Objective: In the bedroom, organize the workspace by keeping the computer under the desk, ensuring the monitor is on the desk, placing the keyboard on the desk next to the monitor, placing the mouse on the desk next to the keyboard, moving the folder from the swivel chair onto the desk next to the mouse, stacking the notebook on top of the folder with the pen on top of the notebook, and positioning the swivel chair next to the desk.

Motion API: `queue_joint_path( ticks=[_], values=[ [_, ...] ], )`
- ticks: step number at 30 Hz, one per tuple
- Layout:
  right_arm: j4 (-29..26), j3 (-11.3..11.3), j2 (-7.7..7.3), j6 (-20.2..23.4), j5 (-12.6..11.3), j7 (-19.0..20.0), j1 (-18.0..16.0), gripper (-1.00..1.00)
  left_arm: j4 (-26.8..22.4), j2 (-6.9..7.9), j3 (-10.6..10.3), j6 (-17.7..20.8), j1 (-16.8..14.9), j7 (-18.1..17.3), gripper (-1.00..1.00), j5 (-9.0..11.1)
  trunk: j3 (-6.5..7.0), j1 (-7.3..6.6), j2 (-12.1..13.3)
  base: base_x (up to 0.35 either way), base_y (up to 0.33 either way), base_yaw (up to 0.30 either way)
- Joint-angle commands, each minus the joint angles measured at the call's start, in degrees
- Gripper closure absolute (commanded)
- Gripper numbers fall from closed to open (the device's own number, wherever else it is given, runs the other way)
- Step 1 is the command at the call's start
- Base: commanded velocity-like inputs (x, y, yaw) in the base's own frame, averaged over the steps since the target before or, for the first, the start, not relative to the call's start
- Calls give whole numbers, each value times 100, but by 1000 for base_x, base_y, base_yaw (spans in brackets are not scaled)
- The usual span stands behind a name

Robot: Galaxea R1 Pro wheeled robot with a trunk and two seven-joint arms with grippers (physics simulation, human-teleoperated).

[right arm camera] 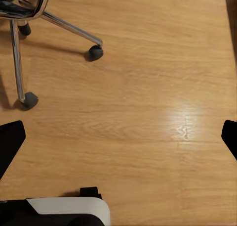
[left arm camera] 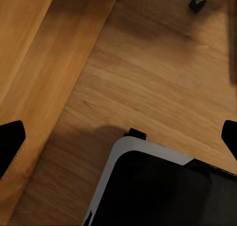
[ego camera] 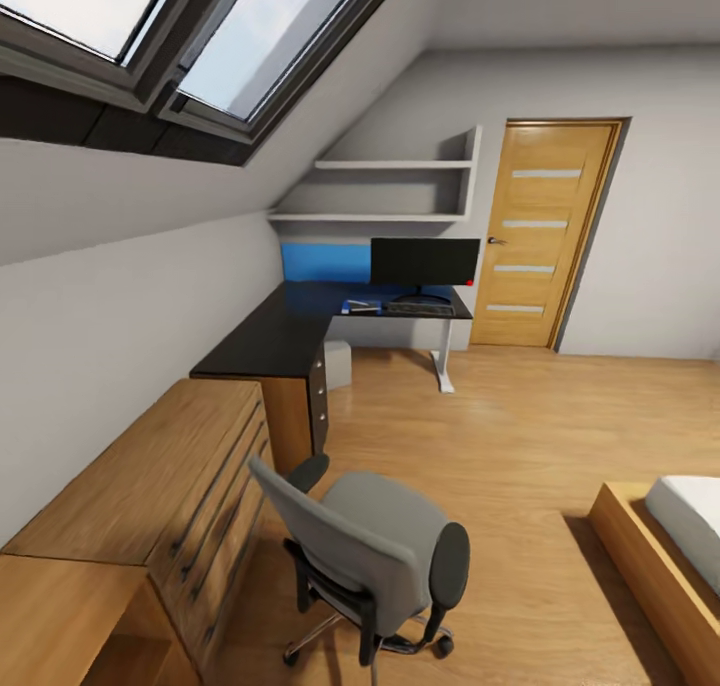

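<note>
- The left claw [left arm camera: 118, 132] hung spread wide over bare plank floor [left arm camera: 148, 77], its two dark fingertips far apart with nothing between them; a wooden drawer chest [left arm camera: 29, 63] ran along one side of it, and the robot's own white-and-black base [left arm camera: 158, 191] sat below.
- The right claw [right arm camera: 118, 132] was likewise released and empty, over the same wood floor, with the chrome star base and casters of the swivel chair [right arm camera: 22, 23] just ahead of it.
- From the head camera, the swivel chair [ego camera: 375, 556] stood near, well apart from the desk [ego camera: 290, 331], its grey back turned toward the robot and its seat bare.
- Far beyond both claws, the monitor [ego camera: 425, 263] stood upright on the desk, by the wall under two white shelves [ego camera: 395, 191].
- The keyboard [ego camera: 418, 309] lay flat just in front of the monitor's foot.
- Beside the keyboard lay the blue folder [ego camera: 360, 307] with something dark on it; too small to tell more.
- The computer [ego camera: 338, 364] sat under the desk, in the corner.
- A wooden door [ego camera: 540, 231] stood shut past the desk, and a bed [ego camera: 680, 536] edged in on the right.
</note>
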Motion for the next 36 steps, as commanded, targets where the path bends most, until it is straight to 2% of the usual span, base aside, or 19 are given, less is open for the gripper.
queue_joint_path(
  ticks=[1, 14, 21, 36],
  values=[
    [12, 48, 3, -8, -1, -39, -7, -100, -7, 1, -48, -5, -1, 41, -100, 4, -8, 5, -12, 172, 146, -254],
    [11, 48, 5, -8, -3, -39, -7, -100, -7, 1, -48, -4, -1, 41, -100, 4, 61, 5, -12, 80, 85, -250],
    [11, 48, 5, -1, -3, -42, -7, -100, -8, 1, -48, -3, 1, 41, -100, 4, 98, 5, -12, -16, 223, -224],
    [-19, 44, 3, 1, 3, -44, -7, -100, -14, 7, -40, -39, 0, 61, -100, 23, 118, 5, -12, -14, 63, -38]
  ],
)
